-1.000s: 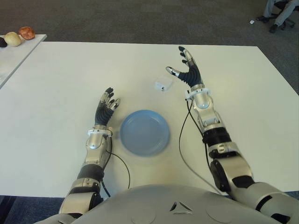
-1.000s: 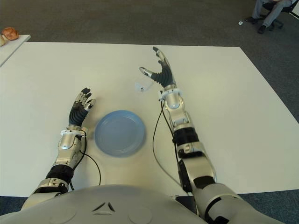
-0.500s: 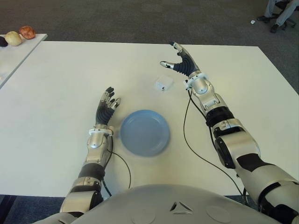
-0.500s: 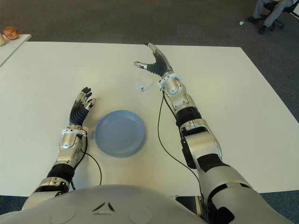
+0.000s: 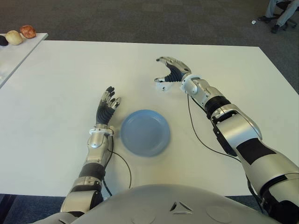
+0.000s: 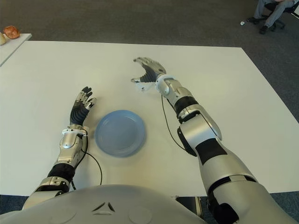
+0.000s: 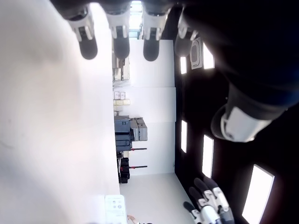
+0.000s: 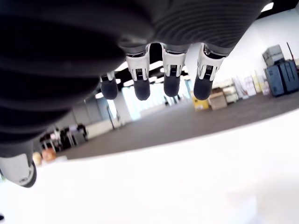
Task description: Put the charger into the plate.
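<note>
A small white charger (image 5: 160,85) lies on the white table (image 5: 60,74), beyond the blue plate (image 5: 145,132), which holds nothing. My right hand (image 5: 167,73) hovers palm down right over the charger, fingers arched and spread, holding nothing; the hand covers part of the charger. In the right wrist view the fingertips (image 8: 142,88) show against the room beyond the table. My left hand (image 5: 108,103) is idle, open with fingers pointing up, just left of the plate. The left wrist view shows the charger (image 7: 115,205) far off.
A second table (image 5: 9,53) at the far left carries a few round fruit-like items (image 5: 27,31). A black cable (image 5: 196,135) trails from my right arm across the table. A seated person's legs (image 5: 278,11) show at the far right, on the carpet.
My right hand has tipped from upright to palm down and swung left and forward, ending over the charger. The charger, the plate and the left hand have not moved.
</note>
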You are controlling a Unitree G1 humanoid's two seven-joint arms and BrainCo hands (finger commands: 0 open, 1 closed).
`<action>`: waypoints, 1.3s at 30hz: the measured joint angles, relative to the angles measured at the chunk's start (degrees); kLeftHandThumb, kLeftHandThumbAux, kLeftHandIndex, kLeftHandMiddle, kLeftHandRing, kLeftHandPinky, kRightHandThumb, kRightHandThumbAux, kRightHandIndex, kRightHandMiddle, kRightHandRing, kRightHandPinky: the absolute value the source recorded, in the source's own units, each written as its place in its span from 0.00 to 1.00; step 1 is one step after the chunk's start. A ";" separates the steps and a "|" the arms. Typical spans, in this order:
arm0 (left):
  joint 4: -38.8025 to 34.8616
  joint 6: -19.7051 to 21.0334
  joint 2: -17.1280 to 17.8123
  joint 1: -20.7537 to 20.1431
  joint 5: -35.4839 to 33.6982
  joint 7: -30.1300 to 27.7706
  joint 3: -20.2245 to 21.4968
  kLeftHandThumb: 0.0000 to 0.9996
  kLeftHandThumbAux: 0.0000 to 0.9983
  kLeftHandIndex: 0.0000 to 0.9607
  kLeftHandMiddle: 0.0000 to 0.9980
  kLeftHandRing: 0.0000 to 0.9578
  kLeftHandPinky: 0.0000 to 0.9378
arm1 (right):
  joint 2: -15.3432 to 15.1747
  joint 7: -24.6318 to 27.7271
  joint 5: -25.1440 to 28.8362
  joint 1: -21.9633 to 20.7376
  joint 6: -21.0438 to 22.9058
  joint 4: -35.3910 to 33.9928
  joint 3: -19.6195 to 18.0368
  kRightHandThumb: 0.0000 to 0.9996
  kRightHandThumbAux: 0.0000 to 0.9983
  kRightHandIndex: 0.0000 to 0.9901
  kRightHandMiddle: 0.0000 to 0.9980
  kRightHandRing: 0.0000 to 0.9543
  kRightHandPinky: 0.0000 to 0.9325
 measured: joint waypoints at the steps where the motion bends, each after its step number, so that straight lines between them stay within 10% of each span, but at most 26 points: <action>1: 0.03 -0.03 0.00 0.01 0.00 0.00 0.00 0.00 0.55 0.08 0.10 0.08 0.09 | -0.02 1.24 0.03 0.07 0.02 0.56 0.11 0.00 0.45 0.00 0.00 0.00 0.00; 11: 0.13 -0.61 0.00 0.12 0.44 0.00 -0.20 0.00 0.53 0.09 0.09 0.07 0.06 | -0.25 8.27 -0.42 -0.18 2.79 2.25 1.97 0.00 0.40 0.00 0.00 0.00 0.00; 39: 0.16 -0.72 -0.01 0.18 0.47 -0.32 -0.21 0.00 0.54 0.08 0.09 0.08 0.06 | 2.53 7.59 -1.03 -0.17 8.99 2.55 3.70 0.00 0.46 0.00 0.00 0.00 0.00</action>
